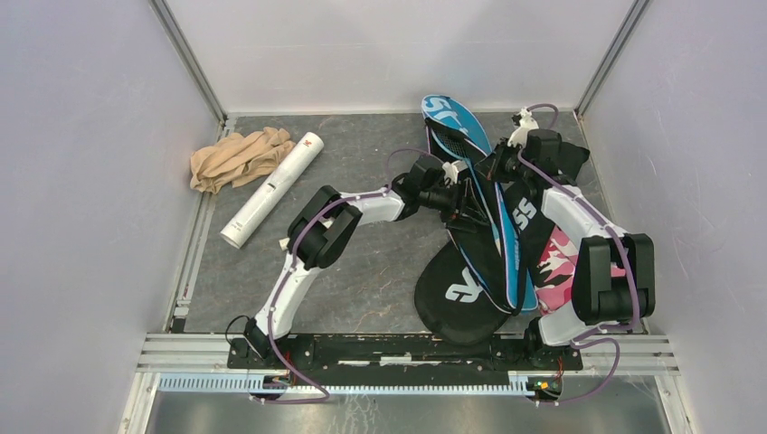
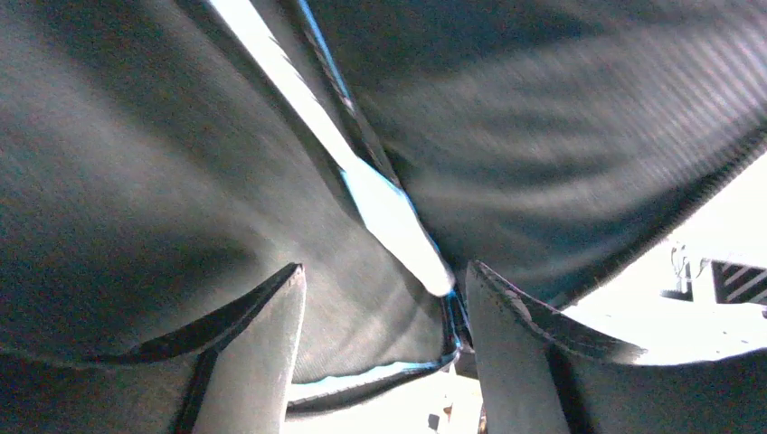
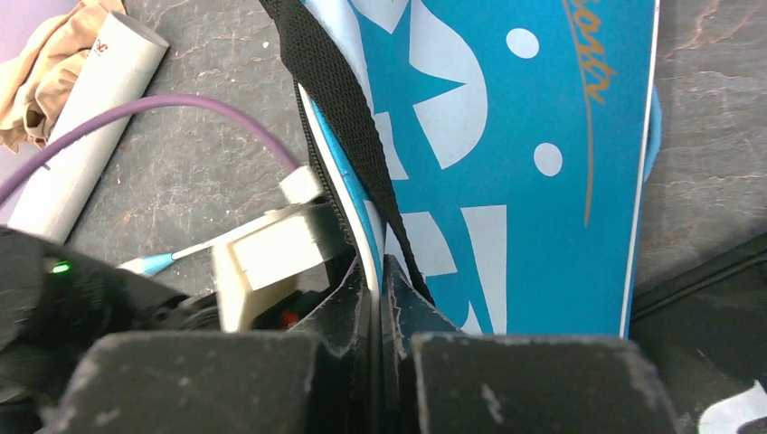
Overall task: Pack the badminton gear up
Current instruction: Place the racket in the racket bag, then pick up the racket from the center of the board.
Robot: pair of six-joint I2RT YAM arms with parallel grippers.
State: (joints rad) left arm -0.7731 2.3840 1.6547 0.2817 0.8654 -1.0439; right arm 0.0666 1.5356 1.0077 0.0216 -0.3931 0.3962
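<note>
The blue cover (image 1: 455,120) with white lettering lies lengthwise at the right of the table, over the black cover (image 1: 461,294). In the right wrist view the blue cover (image 3: 534,136) fills the middle and right of the frame, with a black strap (image 3: 344,99) across it. My right gripper (image 3: 375,271) is shut on that cover's white-and-blue edge. My left gripper (image 2: 380,307) stands open at dark, blue-trimmed cover fabric (image 2: 163,181), on which a racket's white-and-blue handle lies ahead of its fingers (image 2: 262,362). From above, the left gripper (image 1: 466,194) and right gripper (image 1: 502,163) meet at the covers. A racket shows in the open cover; shuttlecocks are hidden.
A long white tube (image 1: 271,188) lies at an angle at the left, next to a tan cloth bundle (image 1: 237,156). A pink-and-white patterned piece (image 1: 556,262) lies under the right arm. Walls close in the table on three sides.
</note>
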